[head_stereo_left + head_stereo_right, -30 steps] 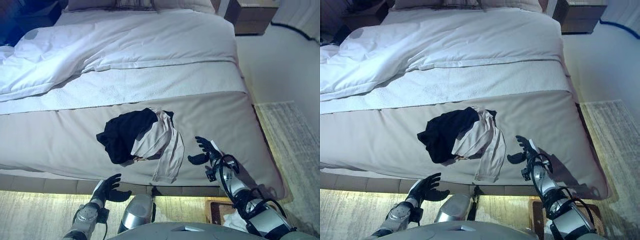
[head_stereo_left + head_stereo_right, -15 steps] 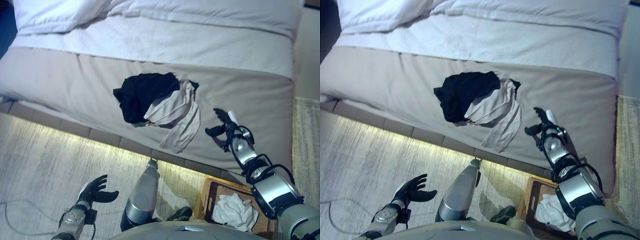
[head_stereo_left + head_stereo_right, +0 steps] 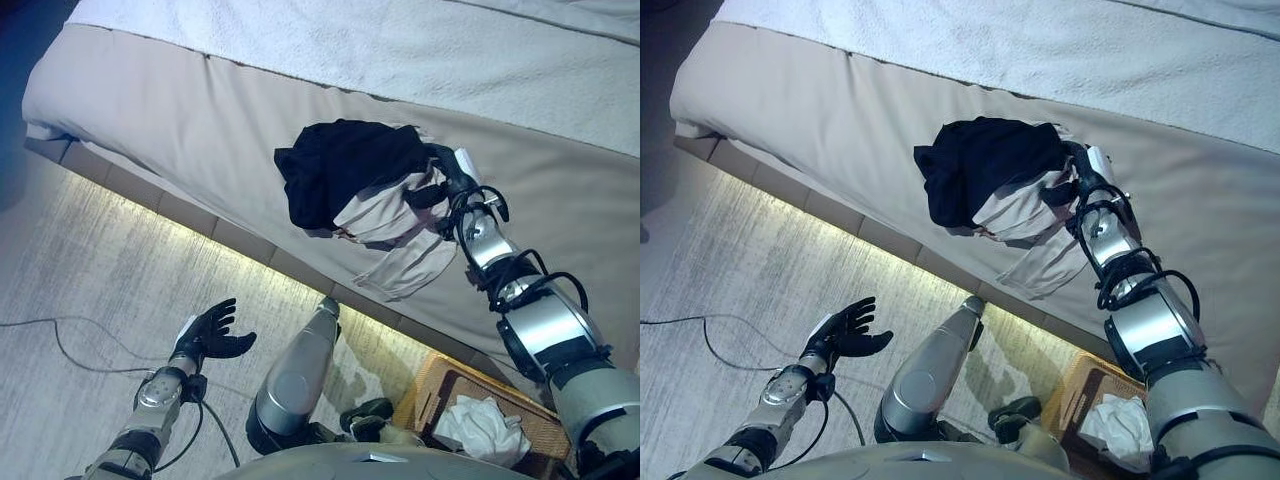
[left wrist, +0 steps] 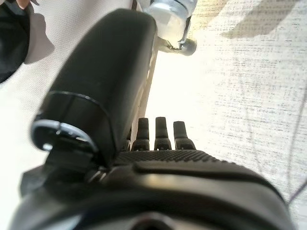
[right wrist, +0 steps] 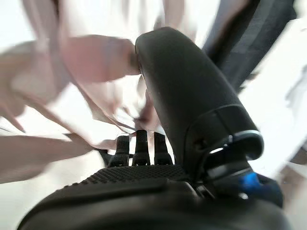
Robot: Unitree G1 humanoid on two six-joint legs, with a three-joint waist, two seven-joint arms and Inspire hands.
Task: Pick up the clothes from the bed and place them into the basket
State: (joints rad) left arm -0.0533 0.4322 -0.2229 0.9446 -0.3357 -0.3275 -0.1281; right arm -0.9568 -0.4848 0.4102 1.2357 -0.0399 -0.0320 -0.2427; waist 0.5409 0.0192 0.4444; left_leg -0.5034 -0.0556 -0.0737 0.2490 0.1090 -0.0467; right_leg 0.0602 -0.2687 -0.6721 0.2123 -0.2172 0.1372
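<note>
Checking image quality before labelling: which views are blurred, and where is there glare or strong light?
Right wrist view: the beige garment past the right hand is smeared. Left wrist view: sharp, the floor washed bright. Left eye view: a bright strip glows under the bed edge.

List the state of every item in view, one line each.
Black garment: crumpled on the bed.
Beige garment: draped beside it, overlapping.
Right hand: reaching into the clothes.
Left hand: open, empty, over the floor.
Basket: on the floor, holding white cloth.
</note>
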